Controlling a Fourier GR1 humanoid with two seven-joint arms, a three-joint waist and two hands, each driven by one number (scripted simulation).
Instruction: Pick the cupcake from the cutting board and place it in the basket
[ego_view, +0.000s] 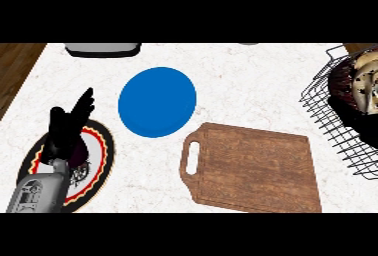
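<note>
The wooden cutting board (255, 170) lies at the lower middle of the counter with nothing on it. At the right edge stands the wire basket (325, 107). Above it I see the cupcake (365, 82), brown and cream, partly cut off by the view's edge. My right hand (344, 107) shows as a black shape above the basket, curled against the cupcake; the view's edge hides much of it. My left hand (68, 127) rests open at the lower left, fingers up, above a plate.
A blue plate (157, 101) lies left of the board. A dark plate with a red and yellow rim (102, 160) sits under my left forearm. A grey appliance (103, 48) stands at the back edge. Wooden floor shows beyond the counter's left side.
</note>
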